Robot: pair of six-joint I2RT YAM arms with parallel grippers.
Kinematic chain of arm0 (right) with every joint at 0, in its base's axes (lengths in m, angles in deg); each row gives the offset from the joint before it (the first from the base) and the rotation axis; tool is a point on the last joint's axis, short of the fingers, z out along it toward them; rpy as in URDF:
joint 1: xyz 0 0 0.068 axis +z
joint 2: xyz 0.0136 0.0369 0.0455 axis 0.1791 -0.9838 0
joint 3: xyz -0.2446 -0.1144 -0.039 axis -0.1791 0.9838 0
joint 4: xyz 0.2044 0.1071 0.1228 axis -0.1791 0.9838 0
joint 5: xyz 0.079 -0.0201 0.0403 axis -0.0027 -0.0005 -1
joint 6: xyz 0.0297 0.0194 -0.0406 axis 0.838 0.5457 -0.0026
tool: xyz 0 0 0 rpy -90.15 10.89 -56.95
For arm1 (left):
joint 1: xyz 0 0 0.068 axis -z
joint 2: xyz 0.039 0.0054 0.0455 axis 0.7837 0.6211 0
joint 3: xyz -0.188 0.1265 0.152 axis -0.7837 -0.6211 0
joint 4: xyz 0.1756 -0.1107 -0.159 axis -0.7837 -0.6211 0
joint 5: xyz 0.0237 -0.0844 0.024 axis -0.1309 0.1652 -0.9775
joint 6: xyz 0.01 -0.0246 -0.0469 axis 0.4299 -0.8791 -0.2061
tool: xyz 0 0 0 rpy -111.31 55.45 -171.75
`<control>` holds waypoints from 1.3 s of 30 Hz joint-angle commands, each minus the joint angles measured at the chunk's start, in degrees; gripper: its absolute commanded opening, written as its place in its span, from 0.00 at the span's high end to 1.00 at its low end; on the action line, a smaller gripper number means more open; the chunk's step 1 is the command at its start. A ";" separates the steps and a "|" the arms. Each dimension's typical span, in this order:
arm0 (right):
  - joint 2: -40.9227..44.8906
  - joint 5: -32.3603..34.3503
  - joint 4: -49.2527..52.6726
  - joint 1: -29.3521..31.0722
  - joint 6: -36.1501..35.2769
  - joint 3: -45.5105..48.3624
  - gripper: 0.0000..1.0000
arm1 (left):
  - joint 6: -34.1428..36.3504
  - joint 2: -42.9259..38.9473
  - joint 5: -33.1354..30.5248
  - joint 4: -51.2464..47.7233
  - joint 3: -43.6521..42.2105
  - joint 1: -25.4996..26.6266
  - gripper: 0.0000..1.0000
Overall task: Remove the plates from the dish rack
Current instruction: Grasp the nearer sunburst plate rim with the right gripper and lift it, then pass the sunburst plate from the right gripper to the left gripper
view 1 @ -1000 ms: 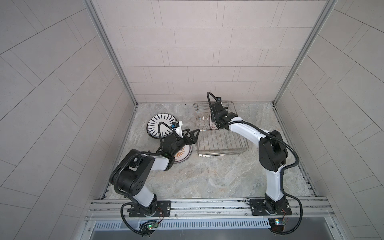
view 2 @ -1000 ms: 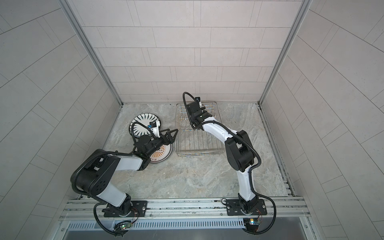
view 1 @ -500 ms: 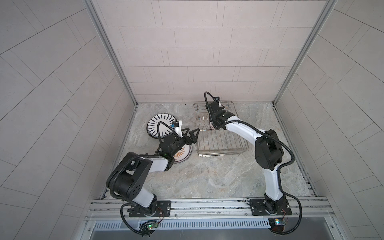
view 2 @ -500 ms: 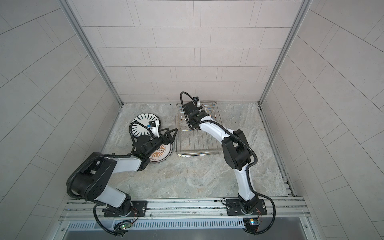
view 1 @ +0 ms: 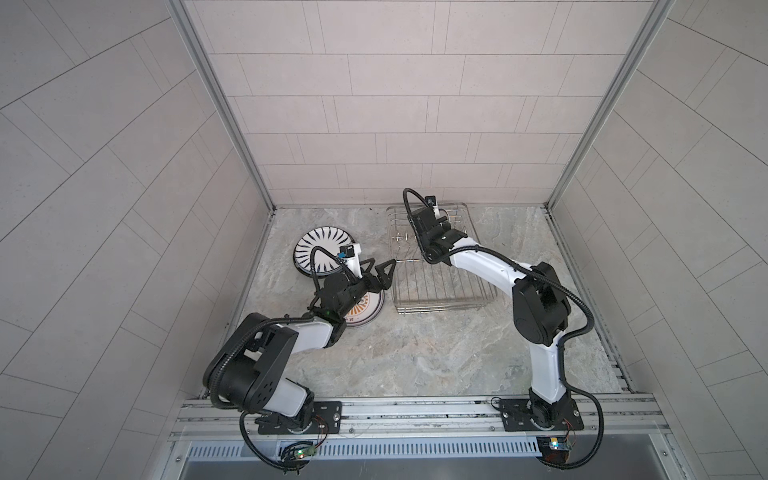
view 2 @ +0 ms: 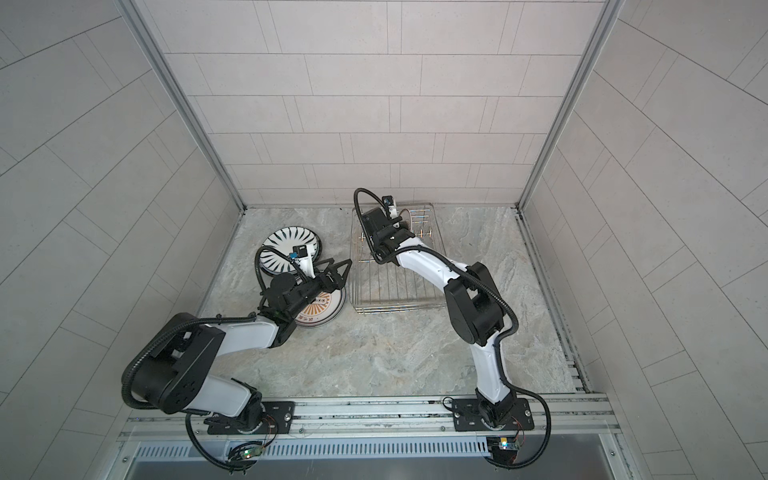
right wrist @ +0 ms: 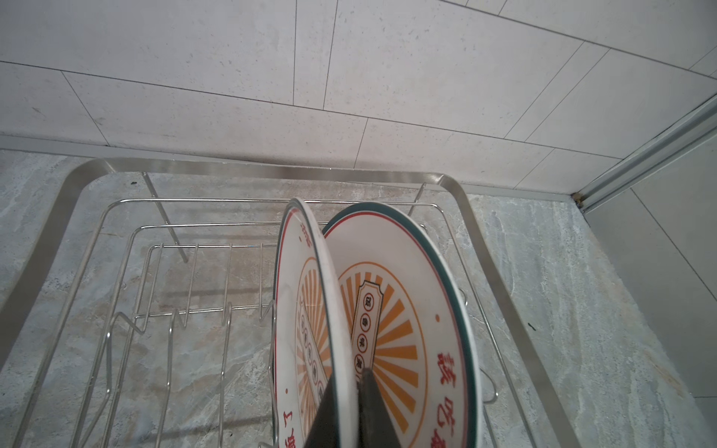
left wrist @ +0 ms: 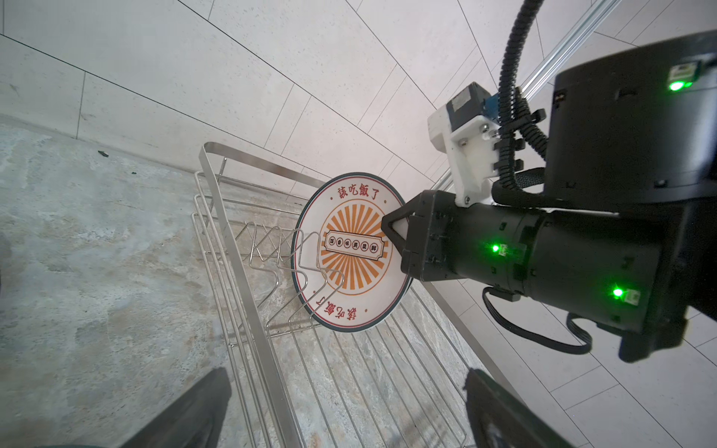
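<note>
Now the right tool (right wrist: 347,382) has shifted, pinching an upright plate (right wrist: 287,349).

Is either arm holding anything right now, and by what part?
The right gripper pinches the rim of an orange sunburst plate standing in the dish rack; the left gripper is open and holds nothing.
</note>
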 commanded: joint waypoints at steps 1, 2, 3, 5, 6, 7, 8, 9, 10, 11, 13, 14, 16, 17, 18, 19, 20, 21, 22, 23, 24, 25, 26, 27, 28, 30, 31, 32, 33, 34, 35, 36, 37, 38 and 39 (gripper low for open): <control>5.33 2.92 -2.28 0.85 -1.47 0.71 0.89 | 0.76 -1.72 -1.10 0.63 -1.00 0.19 0.00; 6.03 2.92 -2.73 1.02 -1.74 1.24 0.89 | 0.76 -2.04 -1.31 0.52 -1.15 0.26 0.00; 6.67 3.00 -2.84 1.14 -1.88 1.54 0.89 | 0.65 -2.33 -1.45 0.48 -1.26 0.24 0.00; 7.72 3.26 -3.15 1.51 -2.32 2.12 0.89 | 0.45 -2.85 -1.75 -0.12 -1.36 0.27 0.00; 8.27 3.23 -3.30 1.60 -2.50 2.39 0.89 | 0.45 -3.11 -1.78 -0.50 -1.36 0.19 0.00; 8.85 3.01 -3.60 1.68 -2.51 2.88 0.89 | 0.37 -3.38 -1.74 -0.75 -1.36 0.21 0.00; 9.59 3.01 -4.07 1.75 -2.38 3.71 0.89 | 0.44 -3.62 -1.82 -0.85 -1.49 0.20 0.00; 10.44 3.01 -4.65 1.94 -2.35 4.53 0.89 | 0.24 -3.80 -1.79 -0.84 -1.61 0.26 0.00; 11.12 3.07 -5.10 2.10 -2.45 5.29 0.89 | 0.15 -4.00 -1.83 -0.83 -1.71 0.20 0.00; 11.98 3.03 -5.61 2.29 -2.46 6.07 0.90 | 0.12 -4.26 -1.89 -0.84 -1.86 0.21 0.00; 13.58 2.92 -6.45 2.64 -2.70 7.67 0.90 | -0.13 -4.76 -1.96 -0.97 -2.05 0.25 0.00; 14.46 3.00 -6.66 2.81 -2.89 8.33 0.90 | -0.26 -5.11 -2.13 -1.07 -2.19 0.27 0.00; 16.13 2.33 -6.92 3.01 -3.26 9.48 0.89 | -0.60 -5.96 -2.18 -1.44 -2.41 0.27 0.00; 17.15 1.32 -7.09 3.01 -3.43 10.17 0.90 | -0.66 -6.49 -1.98 -1.57 -2.57 0.23 0.00; 18.15 0.26 -7.68 3.09 -3.64 11.17 0.90 | -0.73 -7.09 -1.75 -1.72 -2.67 0.22 0.00; 19.16 -0.44 -8.20 3.09 -3.63 12.12 0.90 | -0.78 -7.58 -1.49 -1.93 -2.81 0.24 0.00; 20.34 -1.35 -8.65 3.09 -3.69 13.22 0.90 | -0.95 -8.25 -1.40 -2.21 -2.92 0.26 0.00; 21.45 -2.21 -8.90 3.12 -3.74 14.17 0.90 | -0.91 -9.09 -1.27 -2.76 -3.02 0.27 0.00; 22.52 -2.98 -9.15 3.09 -3.78 15.11 0.89 | -0.93 -9.93 -1.50 -3.34 -3.16 0.27 0.00; 23.67 -3.97 -9.41 3.09 -3.86 16.13 0.90 | -0.92 -10.80 -1.77 -4.29 -3.33 0.20 0.00; 24.71 -4.93 -9.18 3.09 -3.90 16.92 0.90 | -0.83 -11.81 -1.80 -5.33 -3.51 0.27 0.00; 25.57 -5.90 -8.96 3.09 -3.95 17.59 0.90 | -0.85 -12.81 -1.75 -6.06 -3.62 0.18 0.00; 26.76 -7.09 -9.03 3.09 -3.79 18.62 0.90 | -0.81 -14.02 -1.74 -7.02 -3.94 0.20 0.00; 27.84 -8.25 -9.48 3.09 -3.62 19.76 0.90 | -1.06 -15.04 -1.45 -7.62 -4.20 0.20 0.00; 29.16 -9.66 -10.08 3.05 -3.48 21.07 0.90 | -1.30 -16.33 -1.08 -8.09 -4.49 0.25 0.00; 31.72 -11.68 -10.85 3.01 -2.88 23.35 0.90 | -2.14 -18.61 -0.12 -9.19 -5.01 0.27 0.00; 33.19 -12.78 -11.20 3.01 -2.58 24.59 0.90 | -2.76 -19.67 0.82 -9.96 -5.15 0.26 0.00; 34.59 -14.79 -11.72 2.73 -2.16 25.91 0.90 | -4.16 -20.62 2.37 -10.43 -5.28 0.18 0.00; 35.72 -18.37 -12.29 2.02 -1.80 26.97 0.90 | -4.95 -21.12 4.12 -10.15 -5.38 0.24 0.00; 36.95 -23.35 -12.57 0.90 -0.70 28.18 0.90 | -6.03 -21.61 6.38 -9.31 -5.64 0.19 0.00; 38.25 -27.34 -13.29 -0.04 0.40 29.49 0.90 | -7.21 -22.04 7.97 -8.08 -6.05 0.20 0.00; 39.35 -30.05 -14.14 -0.68 1.02 30.78 0.90 | -8.97 -22.46 9.29 -7.07 -6.42 0.14 0.00; 40.89 -32.55 -15.15 -1.15 1.58 32.39 0.90 | -10.16 -23.22 10.32 -6.56 -6.71 0.15 0.00; 42.34 -34.77 -16.09 -1.64 2.15 33.77 0.90 | -10.99 -24.37 10.96 -7.09 -6.72 0.23 0.00; 43.48 -36.96 -16.95 -2.05 2.81 35.06 0.90 | -11.53 -25.51 11.16 -8.01 -6.72 0.18 0.00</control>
